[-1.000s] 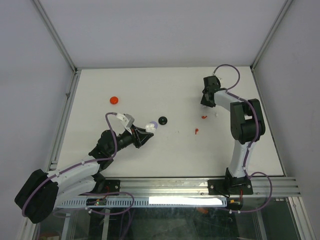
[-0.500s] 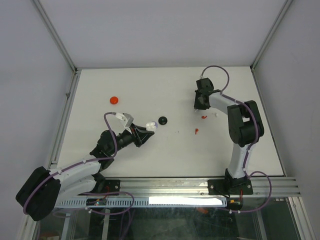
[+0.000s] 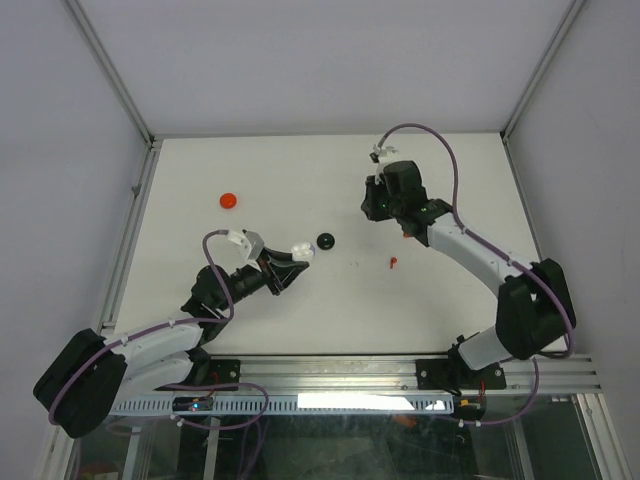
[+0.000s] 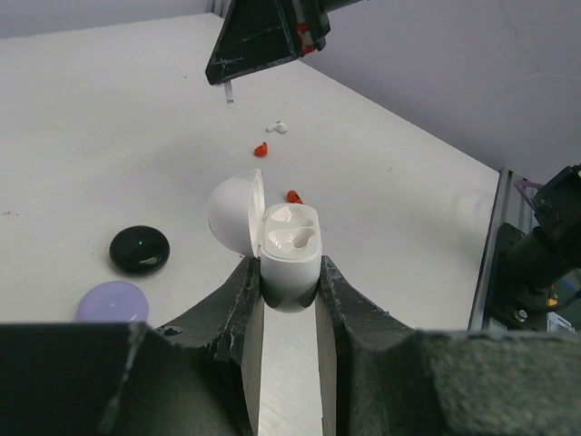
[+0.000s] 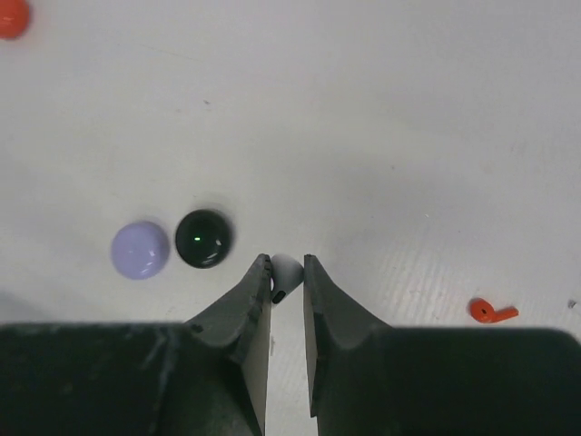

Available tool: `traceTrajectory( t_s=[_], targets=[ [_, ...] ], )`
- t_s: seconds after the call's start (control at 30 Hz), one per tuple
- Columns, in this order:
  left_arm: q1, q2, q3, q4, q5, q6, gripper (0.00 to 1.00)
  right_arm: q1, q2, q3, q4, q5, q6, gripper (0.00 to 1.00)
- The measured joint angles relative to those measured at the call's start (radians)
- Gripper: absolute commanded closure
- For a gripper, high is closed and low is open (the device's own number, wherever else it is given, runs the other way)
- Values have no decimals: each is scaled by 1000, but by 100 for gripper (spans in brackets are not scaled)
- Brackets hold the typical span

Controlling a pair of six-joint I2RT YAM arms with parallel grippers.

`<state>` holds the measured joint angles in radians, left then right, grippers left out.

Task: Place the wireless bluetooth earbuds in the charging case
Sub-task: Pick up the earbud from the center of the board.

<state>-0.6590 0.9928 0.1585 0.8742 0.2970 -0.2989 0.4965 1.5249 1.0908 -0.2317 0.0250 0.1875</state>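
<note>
My left gripper (image 4: 289,272) is shut on the base of the white charging case (image 4: 290,243), whose lid (image 4: 238,211) stands open; from above the case (image 3: 301,251) shows left of centre. Over the far middle of the table, my right gripper (image 5: 287,263) is shut on a white earbud (image 5: 287,270). In the top view that gripper (image 3: 372,205) hangs right of and beyond the case. Two red earbuds (image 3: 393,263) (image 3: 408,234) lie on the table, and another white earbud (image 4: 277,127) lies farther off.
A black disc (image 3: 326,241) sits just right of the case, with a lavender disc (image 4: 112,302) beside it. A red disc (image 3: 229,199) lies at the far left. The table (image 3: 300,170) is white, with a metal rail along its near edge.
The right arm has swung left from the back right towards the middle of the table, its gripper closing on the white earbud. The left gripper has edged slightly with the case.
</note>
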Motion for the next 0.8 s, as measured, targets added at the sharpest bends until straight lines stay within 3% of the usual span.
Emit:
traceTrajectory(
  t_s=[0.4,0.8],
  targets=[
    [6,35,1,124,91,72,100,197,-364,-153,188,-53,-159,87],
    [6,82,53,215,178,87,100,364,-511,-229,312,-135,-286,87]
  ],
)
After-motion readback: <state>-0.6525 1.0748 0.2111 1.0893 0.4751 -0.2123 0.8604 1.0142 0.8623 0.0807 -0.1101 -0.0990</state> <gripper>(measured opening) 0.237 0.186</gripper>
